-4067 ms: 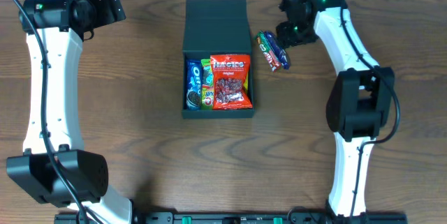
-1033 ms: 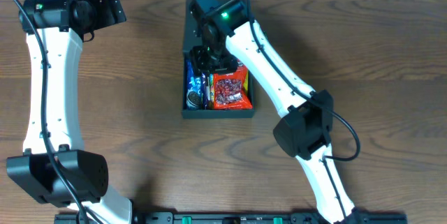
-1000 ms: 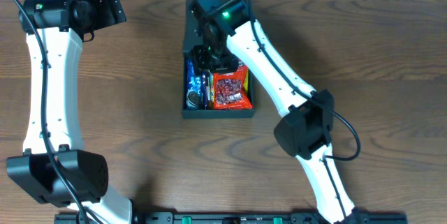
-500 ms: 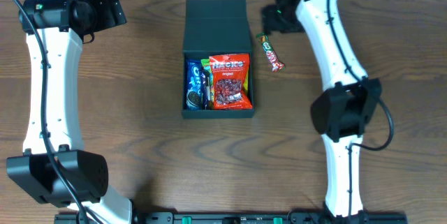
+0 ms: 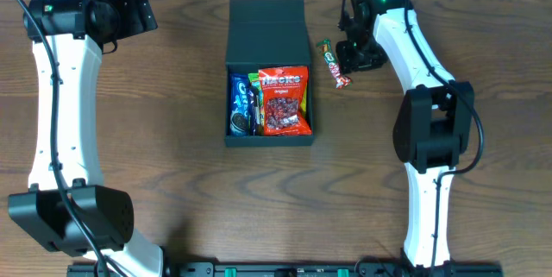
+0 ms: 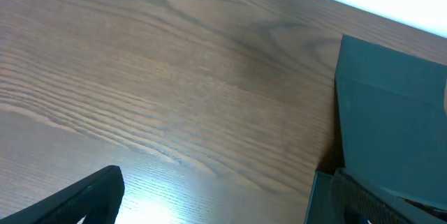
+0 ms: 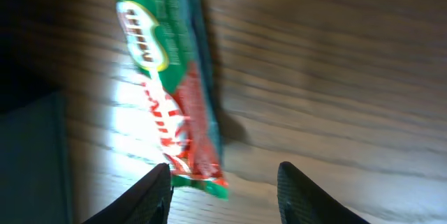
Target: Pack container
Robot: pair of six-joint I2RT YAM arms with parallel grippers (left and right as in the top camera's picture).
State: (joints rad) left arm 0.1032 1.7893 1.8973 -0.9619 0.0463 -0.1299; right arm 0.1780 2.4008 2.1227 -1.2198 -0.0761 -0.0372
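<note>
My right jaws are back from the box (image 5: 267, 28), which sits mid-counter (image 5: 172, 139) and a little fuller, and now stand apart over the last bar (image 5: 333, 63) beside it; my left jaws idle wide open.

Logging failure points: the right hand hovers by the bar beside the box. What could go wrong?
The bar sits off toward one finger of the right hand, not centred; closing may pinch only its end or nudge it away.
The box looks nearly full; the bar may foul the lid.

Blurred snack bar (image 7: 167, 91) cut off at top, container (image 6: 391, 119) cropped at right edge
</note>
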